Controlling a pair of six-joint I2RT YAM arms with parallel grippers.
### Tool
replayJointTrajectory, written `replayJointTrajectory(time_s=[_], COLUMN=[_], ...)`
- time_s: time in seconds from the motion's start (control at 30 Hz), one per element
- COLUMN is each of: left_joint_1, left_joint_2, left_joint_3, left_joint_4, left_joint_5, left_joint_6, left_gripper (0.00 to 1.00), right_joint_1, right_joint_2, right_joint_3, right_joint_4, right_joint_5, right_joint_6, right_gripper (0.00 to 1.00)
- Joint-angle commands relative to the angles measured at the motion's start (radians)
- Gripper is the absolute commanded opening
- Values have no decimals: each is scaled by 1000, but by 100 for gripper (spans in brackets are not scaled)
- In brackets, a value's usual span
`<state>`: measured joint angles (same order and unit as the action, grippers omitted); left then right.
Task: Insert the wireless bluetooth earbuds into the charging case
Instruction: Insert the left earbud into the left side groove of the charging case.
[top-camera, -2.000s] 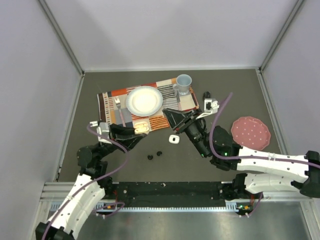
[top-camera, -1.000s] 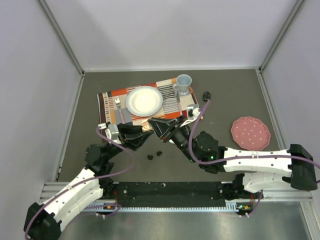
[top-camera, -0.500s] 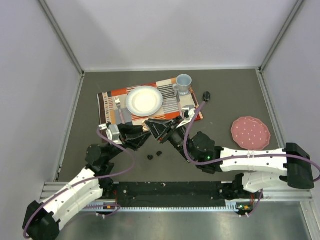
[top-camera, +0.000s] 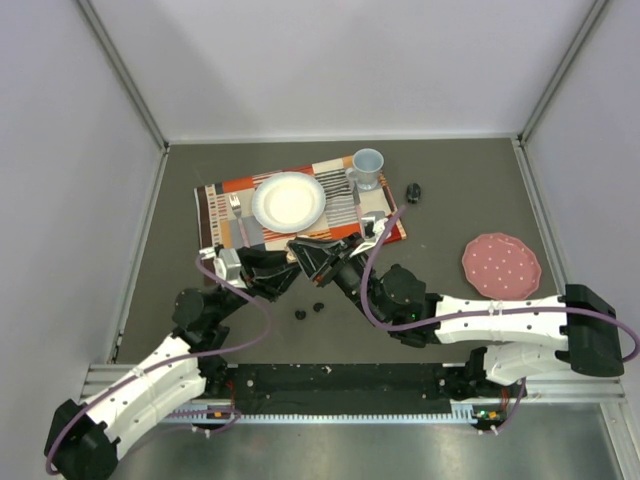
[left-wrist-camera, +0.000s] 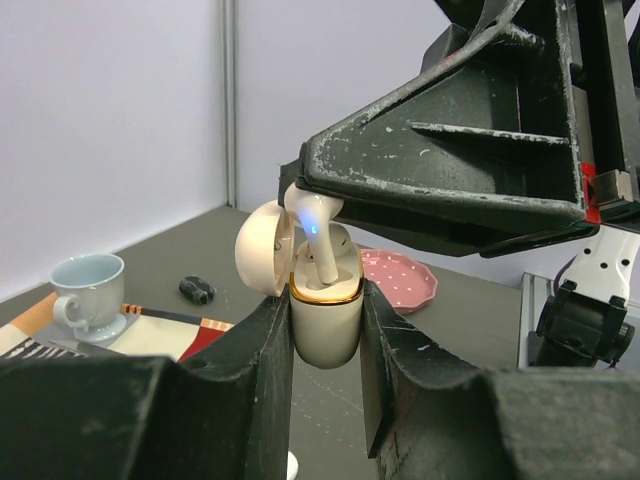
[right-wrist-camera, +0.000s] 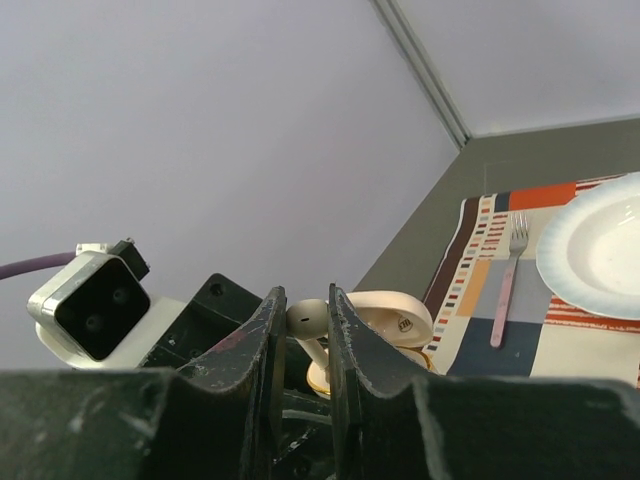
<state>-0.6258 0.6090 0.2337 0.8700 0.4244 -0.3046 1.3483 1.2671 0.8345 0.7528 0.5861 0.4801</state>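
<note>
Left arm reaches forward with the left gripper (left-wrist-camera: 325, 310) clamped tight on the cream charging case (left-wrist-camera: 325, 345) (it's flipped open), holding it upright in the air. Right arm bends across to meet it from above. The right gripper (right-wrist-camera: 302, 330) is pinching a white earbud (left-wrist-camera: 313, 218) whose stem dips into the case.

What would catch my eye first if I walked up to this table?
The two black grippers meeting at the centre: the left gripper clamps a glossy cream charging case, lid open, while the right gripper holds a white stemmed earbud at its opening. Behind them lies a striped placemat carrying a white round plate.
</note>
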Motion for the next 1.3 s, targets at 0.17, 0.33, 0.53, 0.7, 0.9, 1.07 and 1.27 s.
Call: replayJointTrajectory(time_s=[0.17,0.33,0.53,0.7,0.9,1.07,1.27], left_joint_1=[-6,-6,-8,-8,-8,-8,-9], left_joint_2=[-43,-51,-37,-41,-61,-74,-87], left_joint_3=[24,23,15,12,9,10,10], left_joint_4=[64,69,75,80,90,107,106], left_joint_5=[-39,-41,-42,-49,-73,-93,-101], left_joint_6=[5,4,1,1,-1,-1,-2], left_gripper=[0,0,0,0,0,0,0], right_joint_1=[26,29,29,28,31,46,52], right_joint_2=[23,38,44,43,46,55,58], right_joint_3=[40,41,57,61,35,22,9], right_joint_4=[34,40,60,66,53,28,3], right_joint_5=[31,32,27,26,27,46,67], right_joint_6=[-32,-25,-25,-26,-18,-26,-29], right_gripper=[6,6,6,6,6,6,6])
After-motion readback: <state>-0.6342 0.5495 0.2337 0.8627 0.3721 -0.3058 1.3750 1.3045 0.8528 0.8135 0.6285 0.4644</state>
